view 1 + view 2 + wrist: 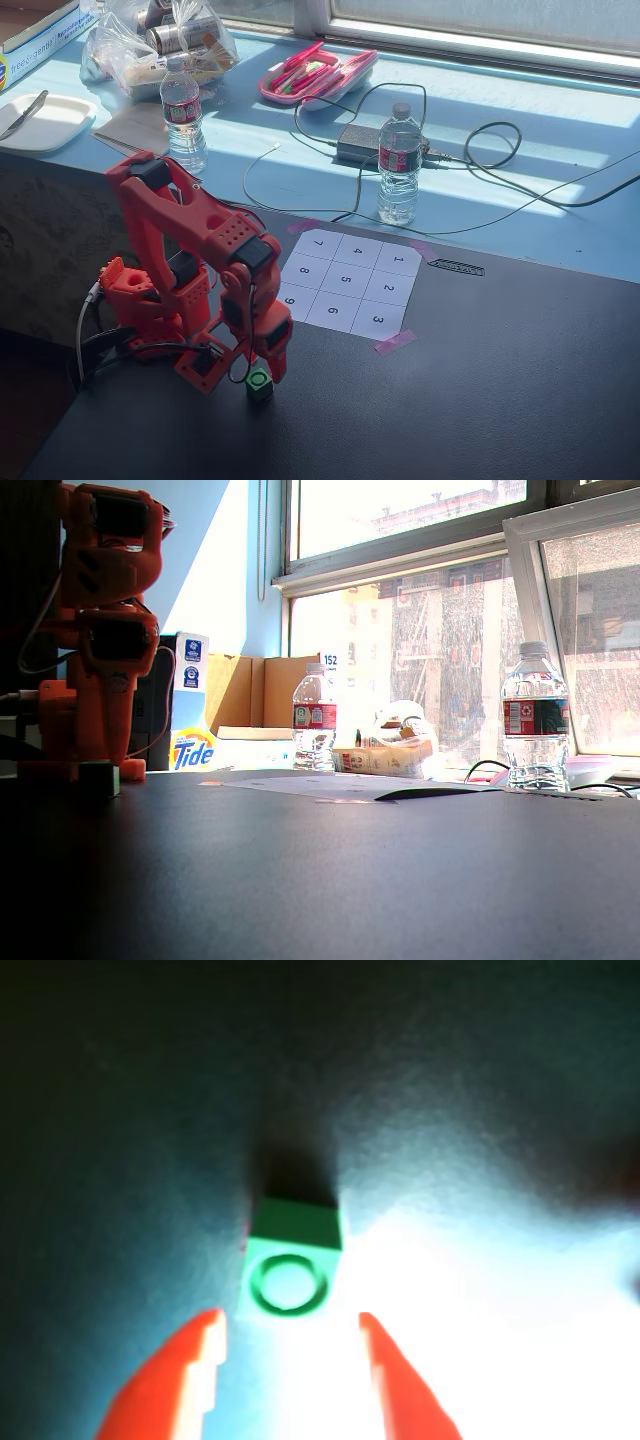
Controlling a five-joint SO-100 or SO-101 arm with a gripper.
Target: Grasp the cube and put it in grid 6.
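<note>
The small green cube (260, 380) rests on the dark table in front of the orange arm, below the numbered paper sheet. In the wrist view the cube (291, 1255) shows a ring on its top face and lies just beyond the two orange fingertips. My gripper (290, 1318) is open, its jaws spread wider than the cube, with nothing between them. In a fixed view my gripper (262, 368) hangs straight above the cube. Grid 6 (331, 311) is a white cell in the sheet's near row, up and right of the cube. In the low fixed view the cube (99, 778) sits at the arm's base.
Two water bottles (399, 165) (183, 115) stand behind the sheet, with a power brick and cables (362, 143), a pink case (316, 75) and a plastic bag (160, 40). Pink tape (394, 342) holds the sheet's corner. Dark table surface stretches to the right.
</note>
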